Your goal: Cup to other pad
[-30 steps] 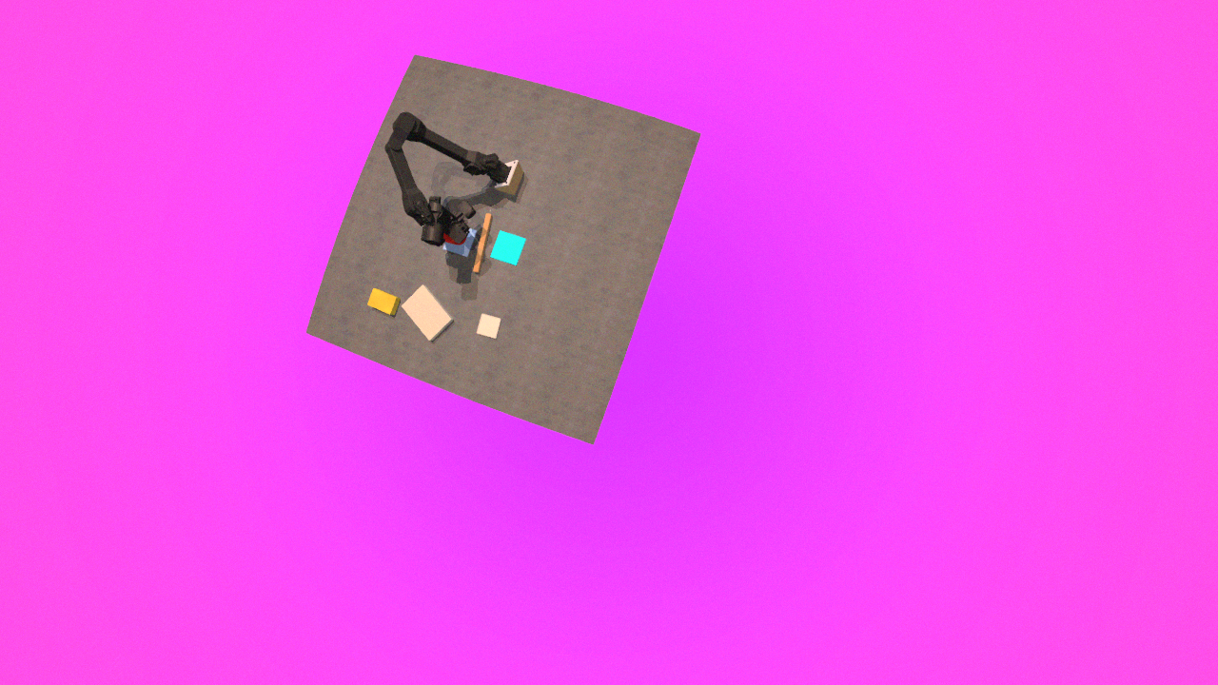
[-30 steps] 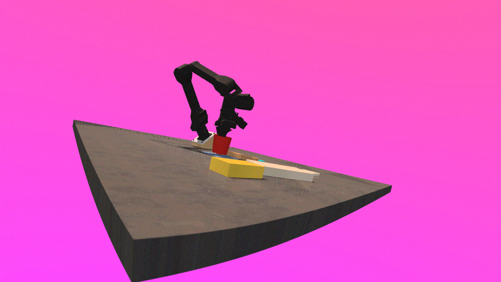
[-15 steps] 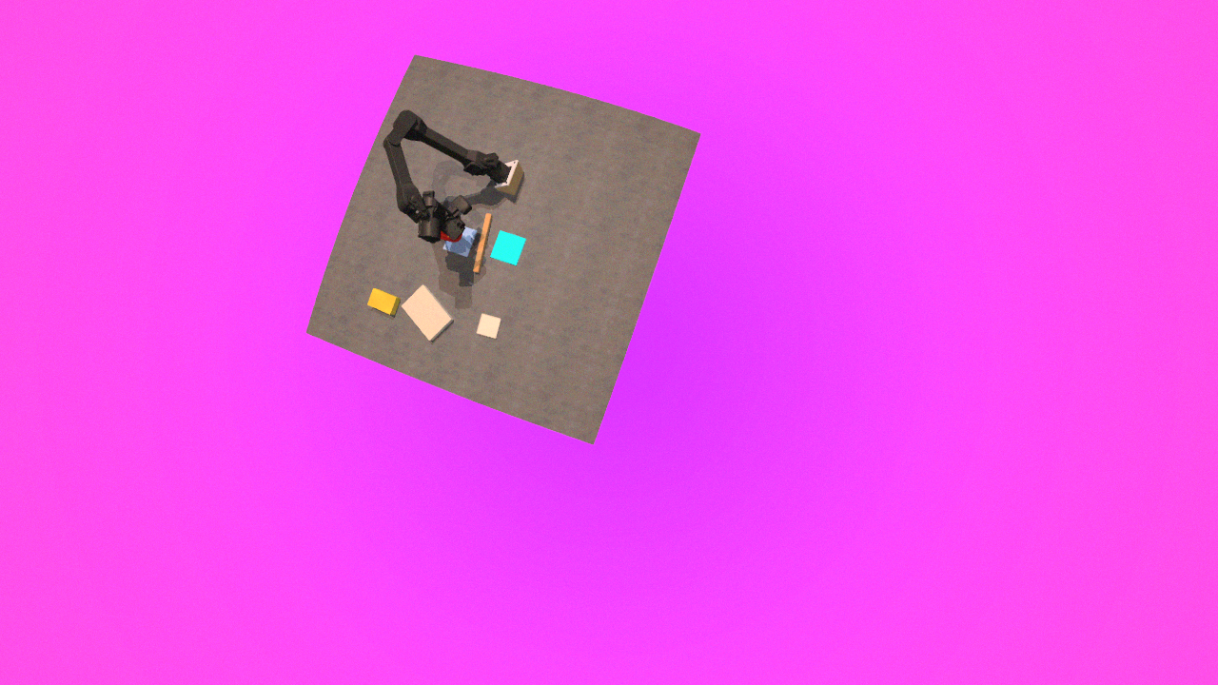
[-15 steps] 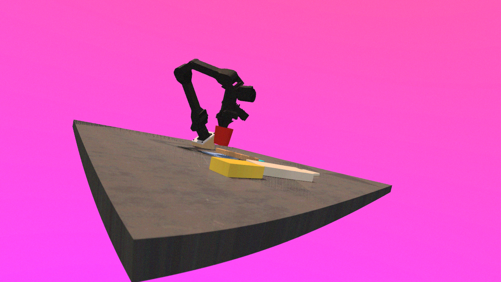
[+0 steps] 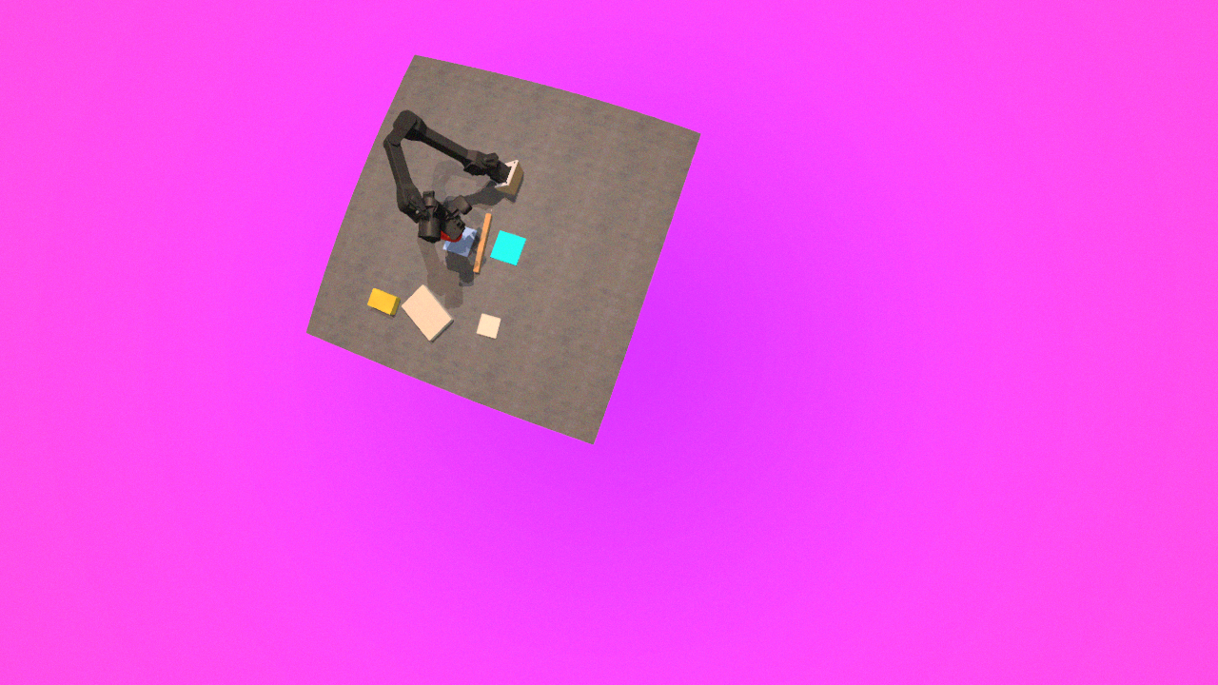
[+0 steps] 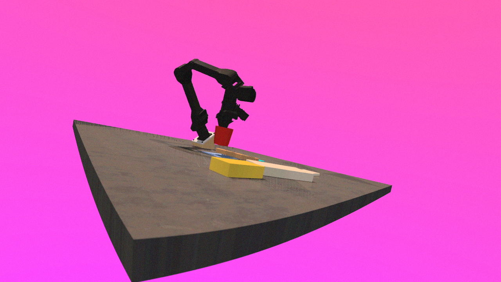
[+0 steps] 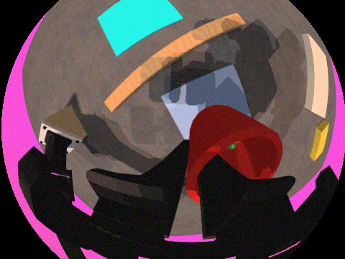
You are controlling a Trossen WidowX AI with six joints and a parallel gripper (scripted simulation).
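Note:
The red cup (image 5: 448, 237) (image 6: 223, 136) (image 7: 233, 124) is off the table, roughly upright, above the blue pad (image 5: 460, 247) (image 6: 211, 153) (image 7: 208, 90). My gripper (image 7: 192, 144) is shut on the cup's wall, one finger inside the rim and one outside. A green marble (image 7: 231, 146) shows inside the cup in the wrist view; a finger and the wall hide most of the inside. The cyan pad (image 5: 508, 247) (image 6: 261, 161) (image 7: 140, 23) bears nothing and lies beyond the orange bar.
The low orange bar (image 5: 482, 244) (image 6: 235, 154) (image 7: 172, 50) stands between the pads. A yellow block (image 5: 382, 302) (image 6: 245, 170) (image 7: 319, 141), a beige slab (image 5: 427, 312) (image 6: 289, 172) (image 7: 318, 79) and a small pale square (image 5: 488, 325) lie beyond the blue pad. The arm's base (image 5: 513, 179) (image 7: 65, 122) is nearby.

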